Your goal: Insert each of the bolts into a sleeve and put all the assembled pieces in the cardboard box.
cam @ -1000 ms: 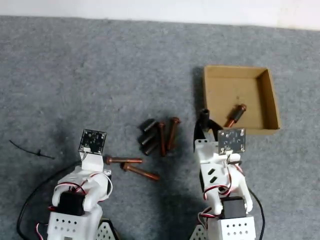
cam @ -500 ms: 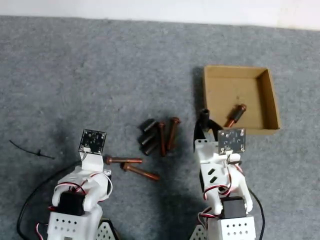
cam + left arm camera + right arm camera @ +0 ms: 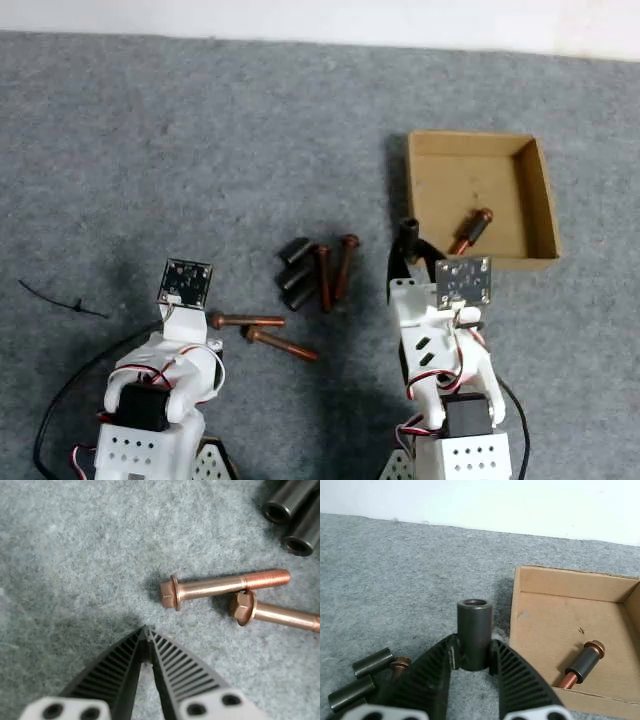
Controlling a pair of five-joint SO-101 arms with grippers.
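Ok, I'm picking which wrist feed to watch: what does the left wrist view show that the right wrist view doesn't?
Left wrist, not right: the left tool, shut and empty, with two loose copper-coloured bolts lying just beyond it.
Right wrist, not left: the right tool shut on an upright dark cylindrical metal sleeve, and the brown cardboard box holding one bolt-in-sleeve assembly.
Both: the grey carpet and black sleeves of the loose pile.
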